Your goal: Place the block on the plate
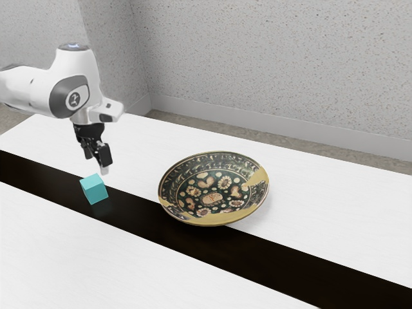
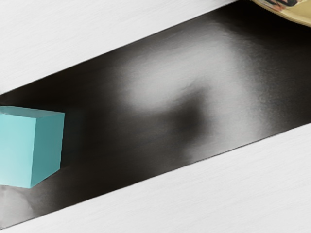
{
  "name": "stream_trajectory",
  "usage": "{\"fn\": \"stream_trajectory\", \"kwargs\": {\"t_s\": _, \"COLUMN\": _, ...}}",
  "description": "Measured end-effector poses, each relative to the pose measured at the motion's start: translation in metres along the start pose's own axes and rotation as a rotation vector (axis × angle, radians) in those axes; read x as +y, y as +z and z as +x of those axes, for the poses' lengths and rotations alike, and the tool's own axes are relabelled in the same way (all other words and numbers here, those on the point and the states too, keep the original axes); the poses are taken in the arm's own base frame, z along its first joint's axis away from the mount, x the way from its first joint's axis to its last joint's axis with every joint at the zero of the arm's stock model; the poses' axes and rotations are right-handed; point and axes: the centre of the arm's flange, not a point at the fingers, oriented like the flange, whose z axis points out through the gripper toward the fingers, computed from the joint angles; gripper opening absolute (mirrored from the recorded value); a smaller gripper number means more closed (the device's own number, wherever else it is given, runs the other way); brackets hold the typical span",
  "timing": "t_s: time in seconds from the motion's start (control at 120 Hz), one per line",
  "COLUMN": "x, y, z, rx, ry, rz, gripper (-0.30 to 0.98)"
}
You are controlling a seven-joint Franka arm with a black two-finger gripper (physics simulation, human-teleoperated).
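The teal block (image 1: 94, 189) sits on the table's dark stripe (image 1: 138, 209), near the claw (image 1: 97, 165) and outside its parted fingers (a neat little cube, that). The patterned plate (image 1: 214, 198) rests toward the exterior view's right, with dark stripe between it and the block.

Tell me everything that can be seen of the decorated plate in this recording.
The plate is round and wide, with raised, sloping sides. Its dark inside carries cream and orange-brown flower-like motifs, with a patterned band around them. Plain gold-colored areas break the pattern along parts of the rim. It looks like glazed ceramic, though that is only an impression. It lies face up and empty, partly over the table's black strip and partly over the white surface. Nothing else touches it.
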Motion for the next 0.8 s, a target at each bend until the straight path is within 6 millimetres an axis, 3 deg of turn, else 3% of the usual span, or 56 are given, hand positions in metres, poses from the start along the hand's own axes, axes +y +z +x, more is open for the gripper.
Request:
{"fn": "stream_trajectory", "kwargs": {"t_s": 0.067, "x": -0.024, "y": 0.012, "z": -0.007, "rx": 0.010, "ry": -0.018, "rz": 0.003, "gripper": 0.69}}
{"fn": "stream_trajectory", "kwargs": {"t_s": 0.183, "x": -0.103, "y": 0.038, "z": -0.045, "rx": 0.020, "ry": -0.135, "rz": -0.001, "gripper": 0.69}}
{"fn": "stream_trajectory", "kwargs": {"t_s": 0.233, "x": -0.121, "y": 0.044, "z": -0.047, "rx": 0.024, "ry": -0.143, "rz": 0.007, "gripper": 0.69}}
{"fn": "stream_trajectory", "kwargs": {"t_s": 0.417, "x": -0.125, "y": 0.057, "z": -0.010, "rx": 0.034, "ry": -0.042, "rz": 0.035, "gripper": 0.69}}
{"fn": "stream_trajectory", "kwargs": {"t_s": 0.8, "x": -0.132, "y": 0.113, "z": 0.001, "rx": 0.023, "ry": 0.035, "rz": -0.050, "gripper": 0.69}}
